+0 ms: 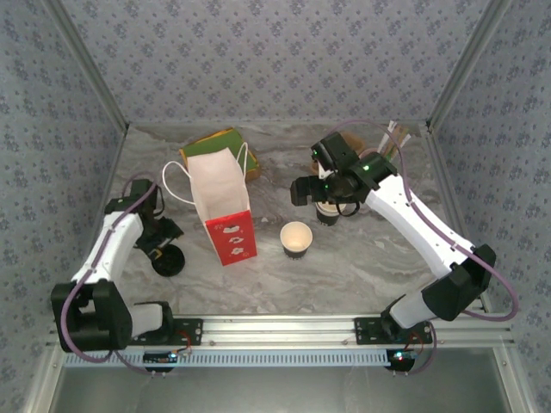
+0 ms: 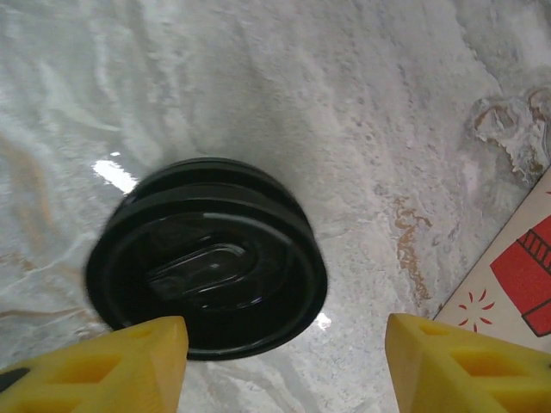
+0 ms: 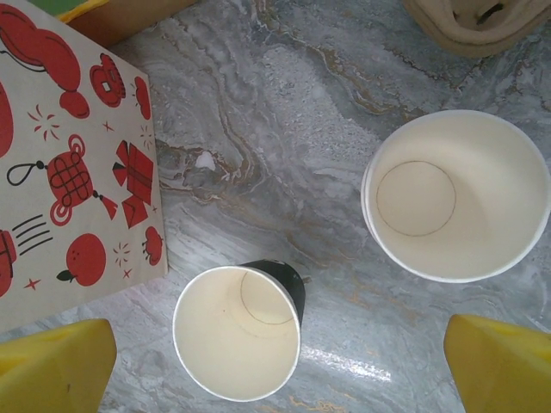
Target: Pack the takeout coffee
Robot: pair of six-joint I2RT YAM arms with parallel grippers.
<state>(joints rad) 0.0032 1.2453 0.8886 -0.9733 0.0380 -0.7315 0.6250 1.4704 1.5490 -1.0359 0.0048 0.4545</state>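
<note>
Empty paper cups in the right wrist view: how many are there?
2. The cup with a dark sleeve stands beside the printed bag; the white cup stands apart, farther from the bag. Its doubled rim may hide a nested cup.

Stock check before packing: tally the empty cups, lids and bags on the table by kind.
Empty cups: 2 (dark-sleeved cup, second cup)
Lids: 1 (black lid)
Bags: 1 (paper bag)
Total: 4
</note>
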